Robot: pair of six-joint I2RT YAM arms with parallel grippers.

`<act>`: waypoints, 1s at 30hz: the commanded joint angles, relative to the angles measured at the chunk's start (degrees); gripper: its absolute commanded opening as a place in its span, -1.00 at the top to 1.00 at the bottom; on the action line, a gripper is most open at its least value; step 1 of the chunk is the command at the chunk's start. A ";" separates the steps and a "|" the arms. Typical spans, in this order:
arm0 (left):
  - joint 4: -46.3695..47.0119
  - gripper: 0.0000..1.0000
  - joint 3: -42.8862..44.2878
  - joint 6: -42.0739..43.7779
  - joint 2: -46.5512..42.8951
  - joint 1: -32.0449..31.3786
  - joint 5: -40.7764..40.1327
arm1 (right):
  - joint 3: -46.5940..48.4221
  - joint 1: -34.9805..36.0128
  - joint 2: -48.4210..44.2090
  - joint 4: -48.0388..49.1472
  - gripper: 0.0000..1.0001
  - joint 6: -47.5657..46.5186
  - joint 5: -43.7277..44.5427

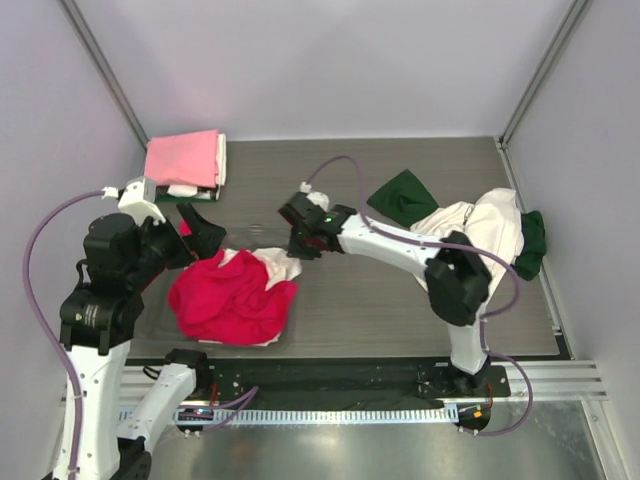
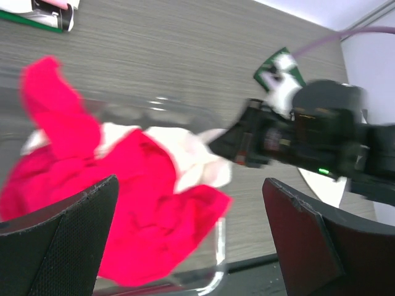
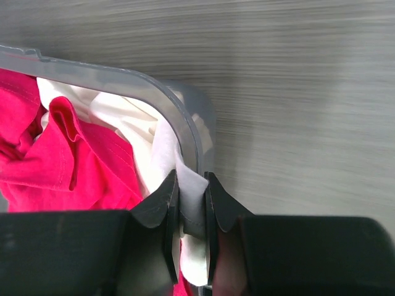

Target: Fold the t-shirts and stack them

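A crumpled red-magenta t-shirt lies in a clear plastic bin at the front left, over a white t-shirt. My right gripper is shut on a fold of the white t-shirt at the bin's rounded corner. My left gripper is open and empty above the bin's back left side. In its view the red-magenta shirt lies below the fingers. A folded pale pink shirt tops a stack at the back left. A dark green shirt lies mid-right.
A cream-white shirt lies crumpled at the right over more dark green cloth. The right arm reaches across the middle of the table. Walls close in on the left, back and right.
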 commanded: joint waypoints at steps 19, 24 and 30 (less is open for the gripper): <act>-9.93 -0.99 5.62 -3.05 -5.12 -0.27 -0.32 | 36.16 17.21 30.54 9.71 0.98 18.87 -10.77; -12.22 -0.99 8.87 -3.32 -4.59 -0.27 -1.19 | 33.20 19.68 28.36 10.24 0.98 23.35 -9.92; -12.93 -1.00 8.88 -4.28 -4.77 -0.18 -1.11 | 20.01 21.70 19.39 10.33 0.36 24.16 -5.87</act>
